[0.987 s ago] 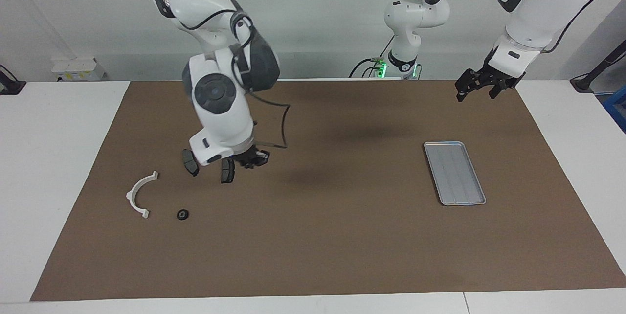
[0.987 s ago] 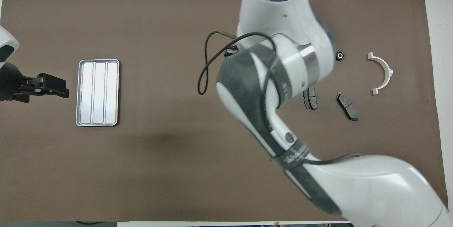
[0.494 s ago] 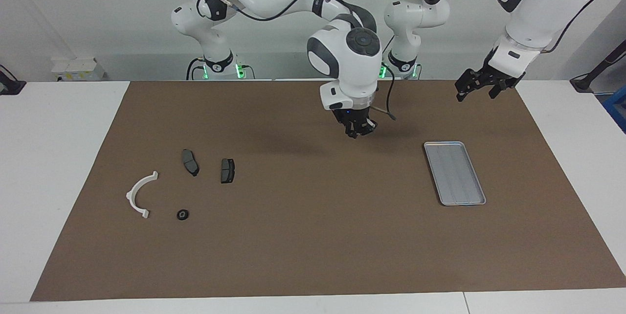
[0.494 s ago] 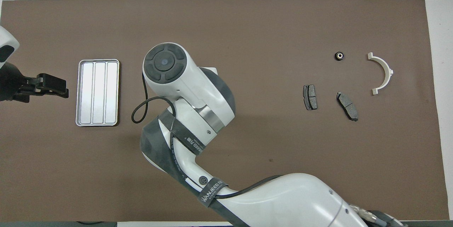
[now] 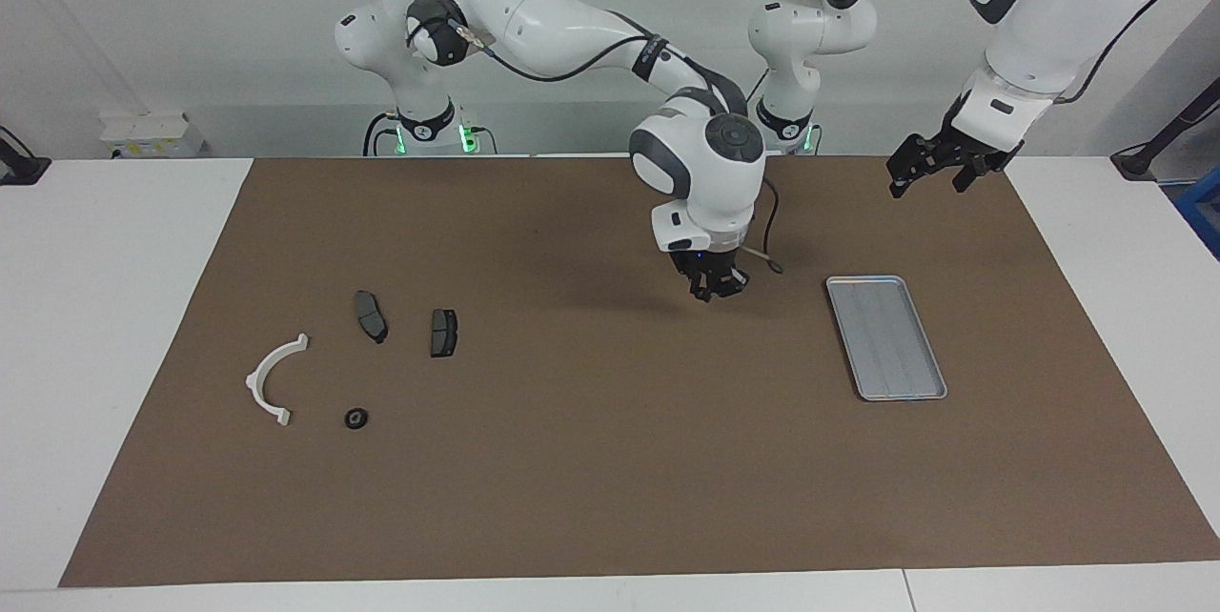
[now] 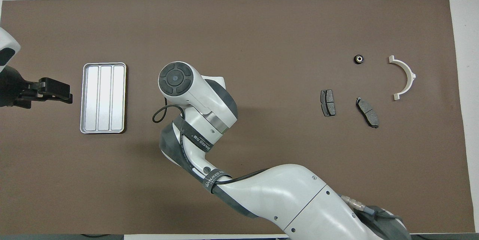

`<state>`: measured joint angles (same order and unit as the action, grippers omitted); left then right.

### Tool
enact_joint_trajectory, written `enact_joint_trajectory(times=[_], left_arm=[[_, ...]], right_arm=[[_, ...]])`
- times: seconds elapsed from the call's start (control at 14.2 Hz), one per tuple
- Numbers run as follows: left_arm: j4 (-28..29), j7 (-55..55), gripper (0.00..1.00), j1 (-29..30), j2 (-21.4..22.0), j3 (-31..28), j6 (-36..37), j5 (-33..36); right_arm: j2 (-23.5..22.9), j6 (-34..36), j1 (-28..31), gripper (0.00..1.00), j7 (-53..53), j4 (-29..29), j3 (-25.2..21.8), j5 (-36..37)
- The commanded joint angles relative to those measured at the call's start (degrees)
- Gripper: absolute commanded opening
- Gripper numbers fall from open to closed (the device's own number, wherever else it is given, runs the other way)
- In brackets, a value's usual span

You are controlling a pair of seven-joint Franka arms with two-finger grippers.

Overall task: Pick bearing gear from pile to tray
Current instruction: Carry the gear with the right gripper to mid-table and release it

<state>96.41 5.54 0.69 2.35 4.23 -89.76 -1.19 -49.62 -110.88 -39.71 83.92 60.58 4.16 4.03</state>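
Note:
The tray [image 5: 886, 337] lies bare on the brown mat toward the left arm's end; it also shows in the overhead view [image 6: 103, 98]. The pile lies toward the right arm's end: a white arc [image 5: 255, 374], two dark pads [image 5: 371, 316] [image 5: 443, 333] and one black round piece [image 5: 355, 418]. The overhead view shows the arc [image 6: 409, 75], the pads [image 6: 328, 102] [image 6: 367, 111] and the round piece [image 6: 359, 59]. My right gripper [image 5: 717, 286] points down over the bare mat beside the tray; in the overhead view its own wrist hides it. My left gripper [image 5: 939, 166] waits open above the mat's edge.
The brown mat [image 5: 610, 459] covers most of the white table. A loose black cable loop [image 6: 159, 114] hangs off the right wrist. The right arm's forearm [image 6: 269, 191] stretches across the mat's near part in the overhead view.
My right gripper has left the pile beside the dark pads and swung across the mat to a spot close beside the tray, lowering a lot. The left arm has not moved.

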Motion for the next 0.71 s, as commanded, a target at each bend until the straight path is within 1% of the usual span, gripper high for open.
enact_joint_trajectory(times=[0.0, 0.14, 0.28, 0.35, 0.42, 0.49, 0.63], left_arm=[[0.7, 0.0, 1.0, -0.1, 1.1, 0.0, 0.6, 0.6], [0.7, 0.1, 1.0, -0.1, 1.1, 0.0, 0.6, 0.6], [0.7, 0.0, 1.0, -0.1, 1.1, 0.0, 0.6, 0.6], [0.7, 0.0, 1.0, -0.1, 1.1, 0.0, 0.6, 0.6], [0.7, 0.1, 1.0, -0.2, 1.1, 0.1, 0.6, 0.6], [0.7, 0.0, 1.0, -0.2, 1.1, 0.1, 0.5, 0.6], [0.7, 0.5, 1.0, -0.2, 1.1, 0.3, 0.2, 0.5]], right_arm=[[-0.6, -3.8, 0.3, 0.0, 0.5, 2.0, 0.5, 1.9], [-0.5, -5.9, 0.3, 0.0, 0.6, 2.5, 0.5, 1.9], [-0.5, -4.8, 0.3, 0.0, 0.5, 2.4, 0.5, 1.9], [-0.6, -2.6, 0.5, 0.67, 0.5, 2.2, 0.4, 2.0], [-0.6, -0.1, 0.8, 1.0, 0.4, 1.4, 0.3, 2.2], [-0.1, 1.6, 1.2, 1.0, 0.1, 0.5, 0.3, 2.2], [1.1, 7.9, 5.0, 1.0, -3.0, -1.1, 1.0, 2.0]])
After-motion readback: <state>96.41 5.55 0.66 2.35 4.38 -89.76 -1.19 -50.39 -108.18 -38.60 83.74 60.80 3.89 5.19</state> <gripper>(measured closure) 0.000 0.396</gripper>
